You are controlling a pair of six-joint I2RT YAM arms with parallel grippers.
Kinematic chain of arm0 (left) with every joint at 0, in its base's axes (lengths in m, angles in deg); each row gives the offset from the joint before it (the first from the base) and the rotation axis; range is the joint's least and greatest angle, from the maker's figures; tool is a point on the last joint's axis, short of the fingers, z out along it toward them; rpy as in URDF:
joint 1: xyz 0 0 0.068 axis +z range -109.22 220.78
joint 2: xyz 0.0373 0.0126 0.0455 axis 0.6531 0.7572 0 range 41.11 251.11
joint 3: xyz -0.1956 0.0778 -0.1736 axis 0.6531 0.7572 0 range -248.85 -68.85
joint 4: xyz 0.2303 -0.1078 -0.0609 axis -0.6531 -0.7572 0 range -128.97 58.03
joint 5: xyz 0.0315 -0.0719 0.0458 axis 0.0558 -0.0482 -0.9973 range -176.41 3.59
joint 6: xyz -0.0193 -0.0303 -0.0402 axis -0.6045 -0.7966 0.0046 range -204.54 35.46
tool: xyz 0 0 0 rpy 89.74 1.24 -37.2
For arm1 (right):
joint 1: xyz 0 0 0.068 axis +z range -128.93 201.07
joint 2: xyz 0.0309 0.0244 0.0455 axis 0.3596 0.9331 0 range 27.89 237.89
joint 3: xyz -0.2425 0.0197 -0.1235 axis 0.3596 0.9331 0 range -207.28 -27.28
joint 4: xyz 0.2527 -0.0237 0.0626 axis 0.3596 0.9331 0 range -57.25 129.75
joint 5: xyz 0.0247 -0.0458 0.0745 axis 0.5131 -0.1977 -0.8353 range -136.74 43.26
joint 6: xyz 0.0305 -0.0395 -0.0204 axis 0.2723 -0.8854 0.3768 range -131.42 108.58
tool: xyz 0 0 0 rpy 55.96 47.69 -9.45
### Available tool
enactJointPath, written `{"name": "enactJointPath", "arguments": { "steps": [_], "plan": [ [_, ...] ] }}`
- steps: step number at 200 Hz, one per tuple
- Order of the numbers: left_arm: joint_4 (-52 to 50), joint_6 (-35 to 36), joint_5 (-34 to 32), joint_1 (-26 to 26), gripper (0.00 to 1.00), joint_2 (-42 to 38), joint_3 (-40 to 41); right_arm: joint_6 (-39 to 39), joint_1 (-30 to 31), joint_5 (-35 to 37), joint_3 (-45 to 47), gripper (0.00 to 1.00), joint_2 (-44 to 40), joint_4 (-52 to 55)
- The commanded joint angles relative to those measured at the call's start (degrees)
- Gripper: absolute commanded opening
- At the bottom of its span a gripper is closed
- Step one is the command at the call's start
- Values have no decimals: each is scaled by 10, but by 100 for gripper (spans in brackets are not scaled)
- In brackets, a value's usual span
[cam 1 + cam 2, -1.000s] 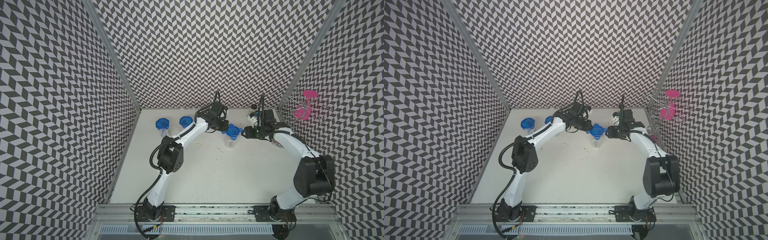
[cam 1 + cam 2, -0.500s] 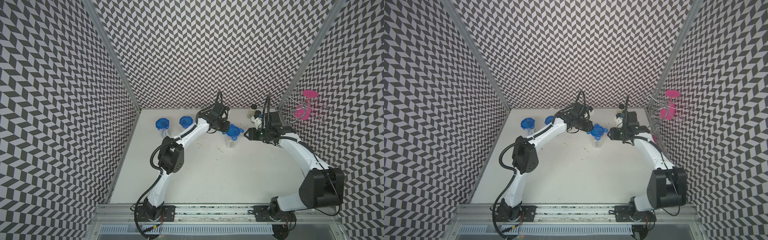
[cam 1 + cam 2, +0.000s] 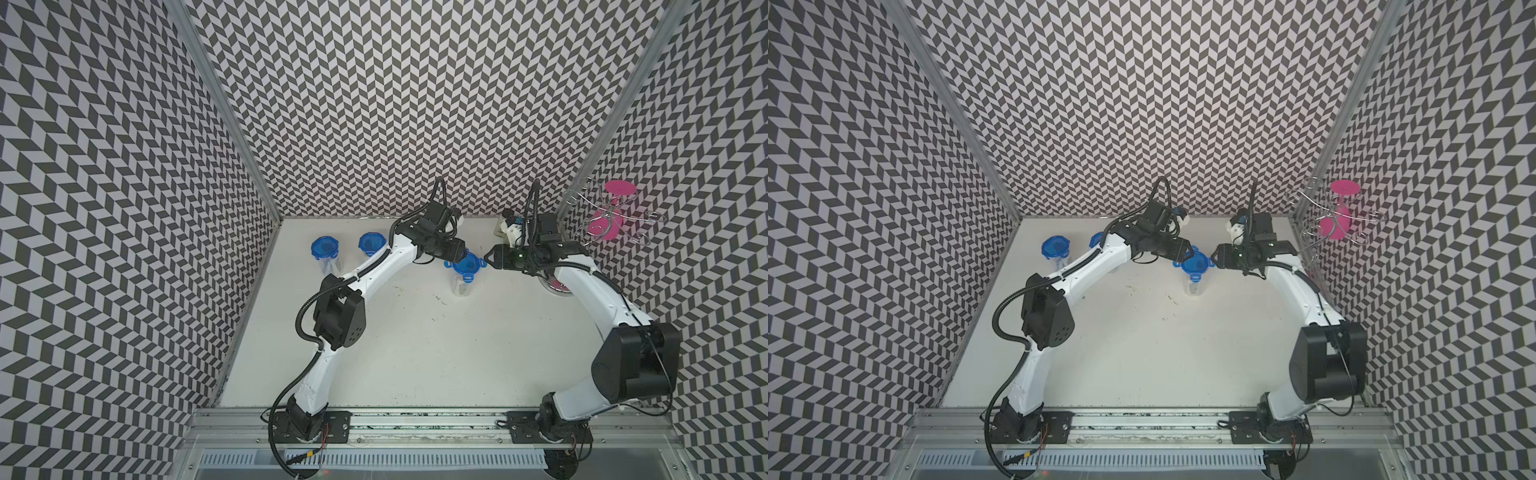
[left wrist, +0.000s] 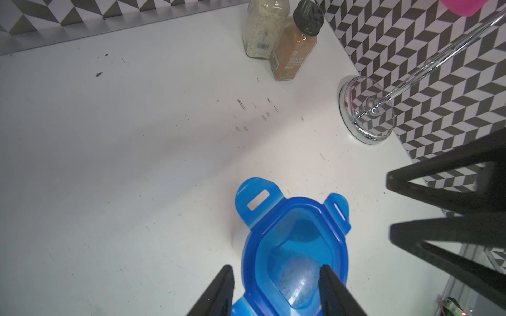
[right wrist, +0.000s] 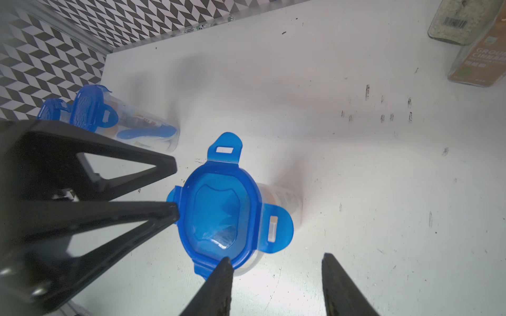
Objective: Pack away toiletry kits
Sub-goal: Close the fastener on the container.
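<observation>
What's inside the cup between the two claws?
The cup is clear: something pale and orange shows through its side. The blue lid hides the rest.

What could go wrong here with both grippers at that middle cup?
The left gripper and right gripper, both open, crowd one blue lid; their fingers could collide. The tall clear cup under it might tip if a finger pushes sideways. Its tabs stick out unlatched, so the lid may lift off.
</observation>
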Motion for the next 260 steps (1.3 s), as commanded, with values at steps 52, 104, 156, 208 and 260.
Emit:
{"name": "enactJointPath", "arguments": {
  "steps": [52, 104, 156, 208, 260],
  "plan": [
    [-2, -12, 14, 18, 46, -34, 40, -20, -2, -49, -32, 52, 52, -7],
    [1, -11, 23, 8, 41, -8, 28, -24, -2, -61, -15, 59, 46, -9],
    [4, -8, 25, 5, 33, 13, 16, -26, -2, -70, -9, 62, 45, -9],
    [5, -4, 26, -2, 29, 15, 18, -26, -2, -73, 1, 60, 42, -11],
    [3, 3, 15, -8, 29, 11, 14, -22, -2, -77, 5, 53, 31, -22]
  ]
}}
